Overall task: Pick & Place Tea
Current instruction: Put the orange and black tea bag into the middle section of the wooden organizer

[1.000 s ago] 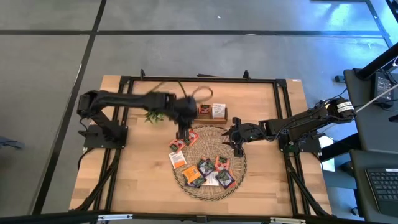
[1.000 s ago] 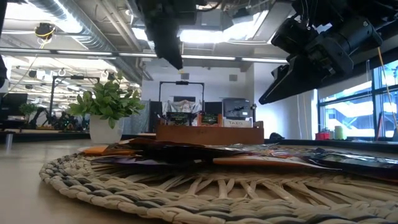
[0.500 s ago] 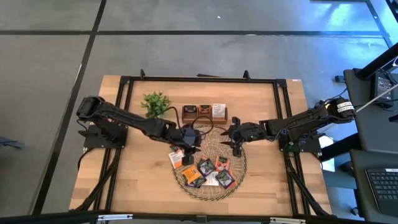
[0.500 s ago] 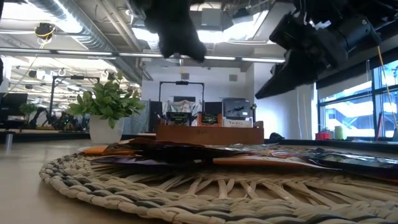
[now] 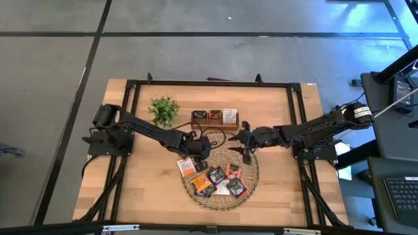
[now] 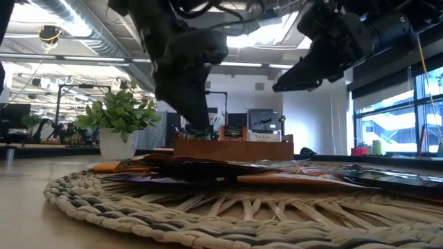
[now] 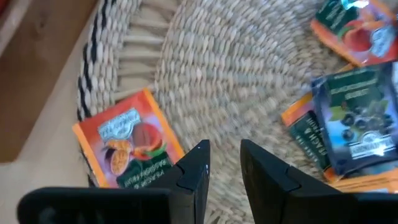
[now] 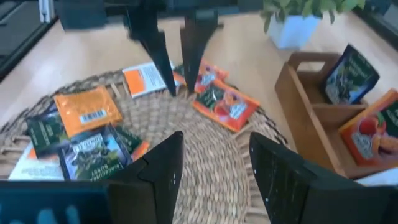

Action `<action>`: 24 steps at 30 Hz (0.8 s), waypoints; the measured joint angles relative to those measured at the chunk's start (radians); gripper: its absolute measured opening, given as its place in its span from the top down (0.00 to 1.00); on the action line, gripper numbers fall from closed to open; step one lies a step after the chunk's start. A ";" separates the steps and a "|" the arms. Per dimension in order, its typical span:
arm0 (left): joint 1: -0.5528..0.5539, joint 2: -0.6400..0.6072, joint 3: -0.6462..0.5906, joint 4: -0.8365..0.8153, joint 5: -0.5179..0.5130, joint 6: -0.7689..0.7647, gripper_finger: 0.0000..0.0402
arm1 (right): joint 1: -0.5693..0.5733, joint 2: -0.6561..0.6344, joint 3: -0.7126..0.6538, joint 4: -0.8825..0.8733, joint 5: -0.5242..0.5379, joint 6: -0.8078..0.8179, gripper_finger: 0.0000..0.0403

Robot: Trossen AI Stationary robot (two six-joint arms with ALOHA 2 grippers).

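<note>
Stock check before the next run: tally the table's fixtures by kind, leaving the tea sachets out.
Plant: 1
Wooden box: 1
Woven tray: 1
Grippers: 2, left gripper and right gripper
Total: 5

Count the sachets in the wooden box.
3, one per box compartment: dark nearest the plant, orange in the middle, white farthest. Others may hide behind.

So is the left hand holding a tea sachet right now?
No, the left hand is empty, its open fingers over the round woven tray.
</note>
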 joint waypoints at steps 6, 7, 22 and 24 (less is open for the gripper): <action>-0.012 -0.026 -0.001 -0.023 -0.044 -0.048 0.78 | -0.026 0.073 0.000 0.102 -0.010 -0.008 0.54; -0.019 -0.037 0.001 -0.036 -0.073 -0.053 0.78 | -0.034 0.092 0.001 0.118 -0.012 -0.008 0.54; -0.047 -0.138 -0.178 0.003 -0.144 -0.145 0.78 | -0.112 0.491 0.320 0.010 -0.132 -0.119 0.54; -0.051 -0.188 -0.270 0.132 -0.157 -0.178 0.78 | -0.120 0.529 0.356 -0.011 -0.132 -0.129 0.54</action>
